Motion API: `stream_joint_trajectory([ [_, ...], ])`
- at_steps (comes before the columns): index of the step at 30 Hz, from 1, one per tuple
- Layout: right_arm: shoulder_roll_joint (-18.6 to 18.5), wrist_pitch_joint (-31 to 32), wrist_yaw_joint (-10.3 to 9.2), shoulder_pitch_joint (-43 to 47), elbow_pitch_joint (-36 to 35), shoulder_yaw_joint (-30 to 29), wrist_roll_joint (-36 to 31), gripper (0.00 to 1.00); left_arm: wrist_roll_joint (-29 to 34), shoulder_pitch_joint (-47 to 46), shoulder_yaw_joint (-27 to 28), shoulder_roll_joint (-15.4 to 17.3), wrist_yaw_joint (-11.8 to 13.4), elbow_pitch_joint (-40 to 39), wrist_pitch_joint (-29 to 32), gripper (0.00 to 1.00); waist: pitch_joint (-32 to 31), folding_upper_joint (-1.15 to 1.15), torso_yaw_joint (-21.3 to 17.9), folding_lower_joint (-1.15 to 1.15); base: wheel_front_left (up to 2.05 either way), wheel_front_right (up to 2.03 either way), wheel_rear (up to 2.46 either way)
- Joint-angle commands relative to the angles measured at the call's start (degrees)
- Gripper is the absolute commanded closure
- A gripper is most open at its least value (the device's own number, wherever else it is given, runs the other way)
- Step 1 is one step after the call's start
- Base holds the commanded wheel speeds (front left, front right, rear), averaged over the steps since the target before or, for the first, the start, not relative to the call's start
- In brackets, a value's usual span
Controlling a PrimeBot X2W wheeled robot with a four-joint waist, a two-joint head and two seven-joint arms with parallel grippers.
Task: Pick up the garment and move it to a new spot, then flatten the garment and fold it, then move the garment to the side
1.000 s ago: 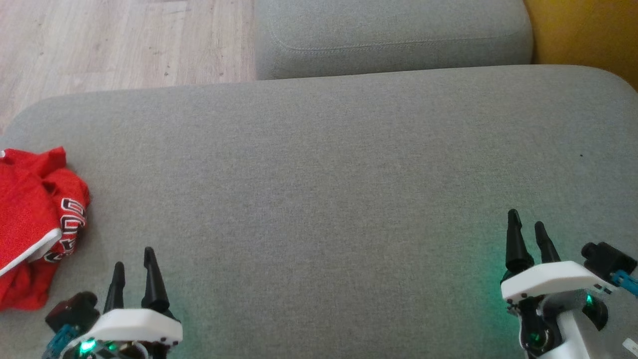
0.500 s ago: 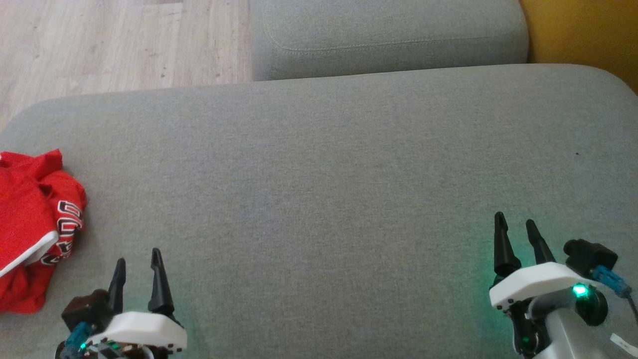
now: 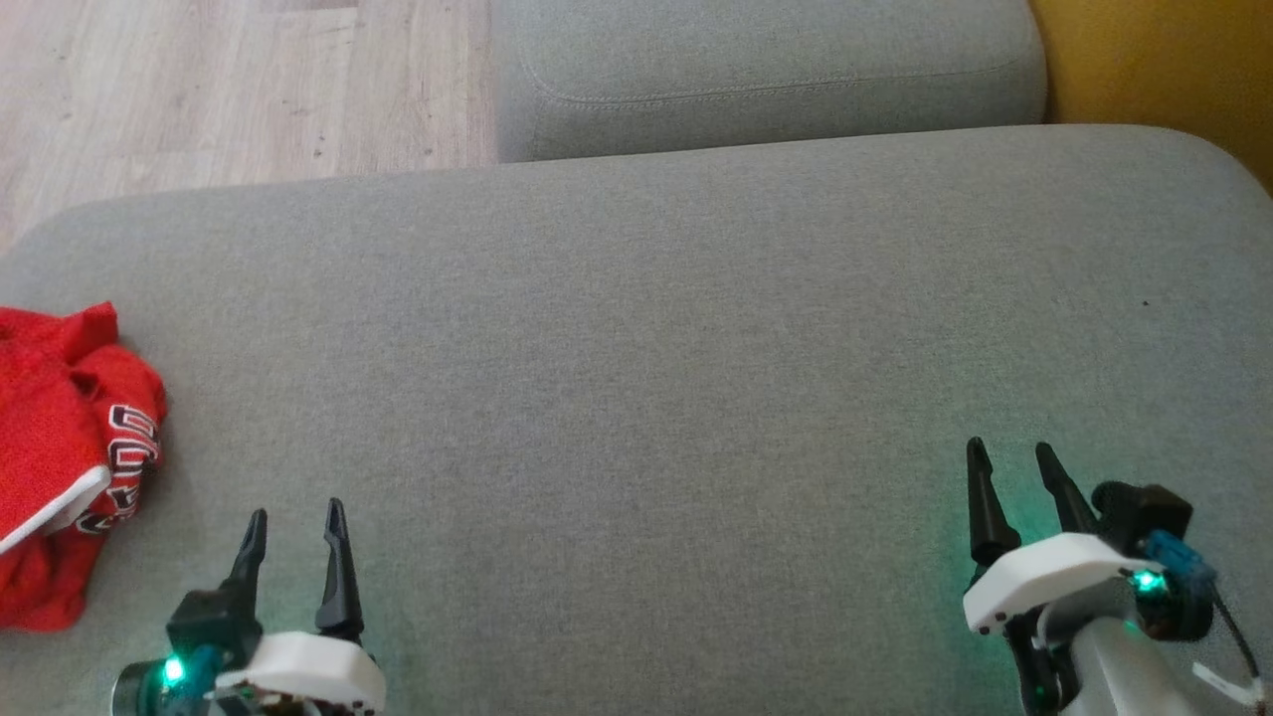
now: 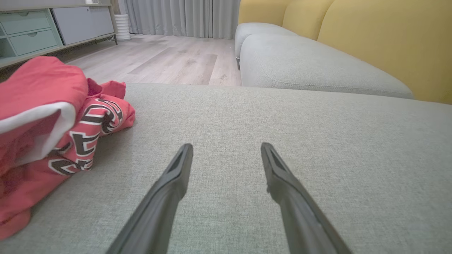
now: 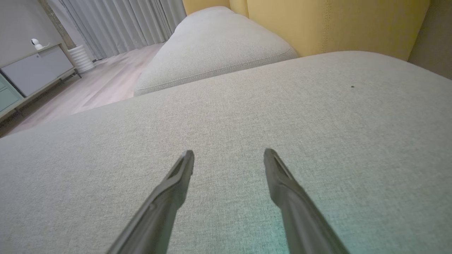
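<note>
garment [image 3: 70, 467]: red, crumpled, white trim and dark lettering seen; laid at far left edge of grey cushion [image 3: 636, 378]
left gripper [image 3: 296, 508]: held above cushion at lower left, fingers spread wide, nothing gripped; garment seen near on its left, not touched
right gripper [image 3: 1010, 446]: held above bare cushion at lower right, fingers spread wide, nothing gripped; well apart from garment
surroundings: second cushion [image 3: 766, 70], wooden floor [image 3: 199, 89], yellow backrest [image 3: 1164, 60] seen beyond

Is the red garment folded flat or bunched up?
Bunched up. The garment lies in a rumpled heap at the left edge of the grey cushion, its lettering creased and a white trim turned over.
</note>
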Motion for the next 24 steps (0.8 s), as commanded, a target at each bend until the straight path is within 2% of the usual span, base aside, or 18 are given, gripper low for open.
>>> stream_joint_trajectory([
  [1,-0.3,-0.9,-0.04,-3.3,-1.2,1.4,-1.7,0.0,1.6,-2.9,1.6,0.8,0.4,-1.1,-0.9,0.0,0.0,0.0,0.0,0.0,0.0,0.0,0.0],
  [14,-0.3,-3.1,-0.04,-4.6,1.7,2.4,-10.7,0.0,10.7,-3.0,1.8,0.8,0.7,0.0,-3.1,0.0,0.4,0.0,-0.6,0.0,0.0,0.0,0.0],
  [24,-0.3,-3.2,-0.04,-4.4,1.9,2.1,-10.6,0.0,10.6,-2.7,2.9,0.1,0.8,-0.1,-3.2,0.0,0.1,0.0,-0.5,0.0,0.0,0.0,0.0],
])
